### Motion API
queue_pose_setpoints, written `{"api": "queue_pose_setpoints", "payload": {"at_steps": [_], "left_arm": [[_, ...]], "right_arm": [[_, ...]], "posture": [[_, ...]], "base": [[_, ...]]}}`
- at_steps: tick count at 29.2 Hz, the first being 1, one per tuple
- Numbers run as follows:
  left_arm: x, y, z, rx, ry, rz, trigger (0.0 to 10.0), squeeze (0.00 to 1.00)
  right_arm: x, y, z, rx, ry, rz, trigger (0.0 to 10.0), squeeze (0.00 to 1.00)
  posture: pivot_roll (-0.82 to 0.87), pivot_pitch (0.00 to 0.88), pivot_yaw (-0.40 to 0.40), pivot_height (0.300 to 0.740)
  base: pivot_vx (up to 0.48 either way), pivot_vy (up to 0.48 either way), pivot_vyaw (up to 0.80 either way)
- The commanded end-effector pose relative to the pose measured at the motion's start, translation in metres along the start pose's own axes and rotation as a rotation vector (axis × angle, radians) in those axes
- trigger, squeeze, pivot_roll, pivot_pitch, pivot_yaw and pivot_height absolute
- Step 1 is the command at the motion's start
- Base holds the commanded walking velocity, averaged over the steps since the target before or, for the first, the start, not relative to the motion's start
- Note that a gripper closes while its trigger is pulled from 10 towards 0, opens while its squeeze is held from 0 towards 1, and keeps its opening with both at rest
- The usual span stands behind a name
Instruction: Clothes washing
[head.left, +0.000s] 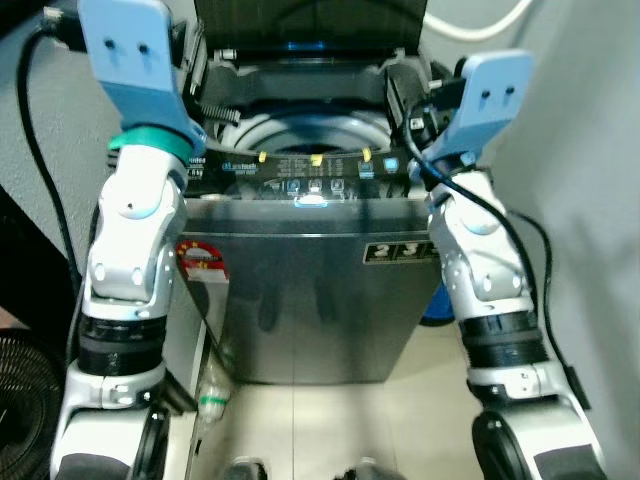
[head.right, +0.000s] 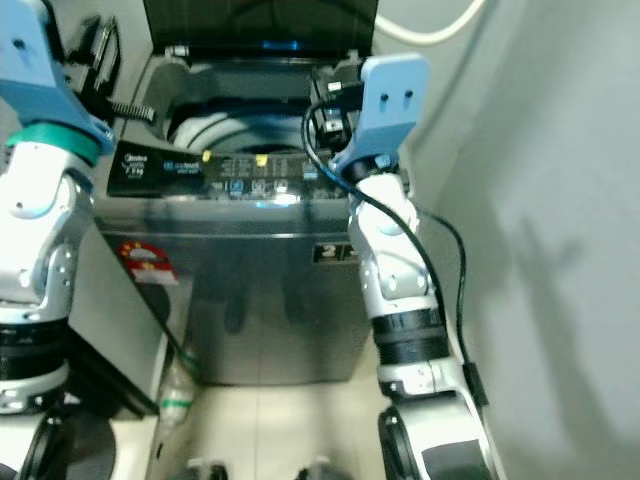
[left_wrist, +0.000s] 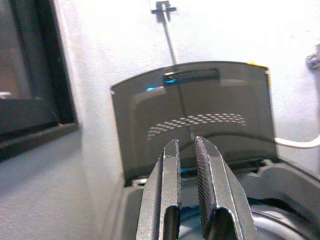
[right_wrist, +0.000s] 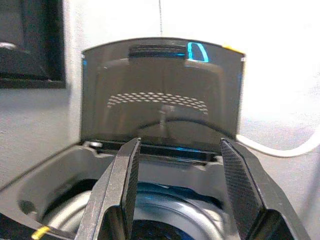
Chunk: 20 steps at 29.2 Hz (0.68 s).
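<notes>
1. Squarely ahead stands the washer (head.left: 310, 290), lid (right_wrist: 162, 92) raised, drum (right_wrist: 165, 207) exposed.
2. Poised above the left rim, the left gripper (left_wrist: 187, 165) is nearly clenched, empty.
3. Over the right rim, the right gripper (right_wrist: 180, 187) is spread wide, empty.
4. Keep both clear of the lid and control panel (head.left: 310, 180) when reaching in.

Both arms up, elbows bent, forearms raised with the blue wrist housings well below head-camera height. Left arm (head.left: 130, 250) on the left side, silver segments stacked near vertical, teal ring just under its blue wrist block (head.left: 135, 60). Right arm (head.left: 490, 290) mirrors it, forearm leaning slightly inward, black cable looping off its blue wrist block (head.left: 485, 100). Left claw (left_wrist: 187, 190): fingers nearly together, only a thin slit between the ribbed pads, nothing held. Right claw (right_wrist: 180, 190): fingers spread wide, nothing between them. Both claws point forward at similar height.
</notes>
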<state>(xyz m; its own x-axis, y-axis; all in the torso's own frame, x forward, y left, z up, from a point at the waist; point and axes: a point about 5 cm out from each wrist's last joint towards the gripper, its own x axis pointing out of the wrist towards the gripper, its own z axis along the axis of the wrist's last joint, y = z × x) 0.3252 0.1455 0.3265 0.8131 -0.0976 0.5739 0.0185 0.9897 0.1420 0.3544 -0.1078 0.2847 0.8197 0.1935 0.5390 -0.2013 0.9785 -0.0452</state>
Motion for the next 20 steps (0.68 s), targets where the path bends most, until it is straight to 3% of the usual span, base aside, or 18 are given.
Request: {"api": "queue_pose_setpoints", "payload": {"at_steps": [1,13,20], "left_arm": [[-0.001,0.0,-0.001,0.014,0.002,-0.005,10.0,0.0],[-0.007,-0.011,-0.008,-0.001,0.035,-0.048,10.0,0.0],[-0.018,-0.017,-0.023,0.011,0.097,-0.081,10.0,0.0]], "right_arm": [[0.0,0.004,-0.001,-0.021,0.005,0.026,10.0,0.0],[-0.001,0.009,-0.003,-0.026,0.009,0.063,10.0,0.0],[-0.004,0.011,-0.006,-0.015,0.023,0.079,10.0,0.0]], "posture": [[0.03,0.04,0.029,0.74],[0.03,0.041,0.027,0.74],[0.03,0.043,0.027,0.74]], "base": [[0.0,0.0,0.8],[0.0,0.0,0.8],[0.0,0.0,0.8]]}}
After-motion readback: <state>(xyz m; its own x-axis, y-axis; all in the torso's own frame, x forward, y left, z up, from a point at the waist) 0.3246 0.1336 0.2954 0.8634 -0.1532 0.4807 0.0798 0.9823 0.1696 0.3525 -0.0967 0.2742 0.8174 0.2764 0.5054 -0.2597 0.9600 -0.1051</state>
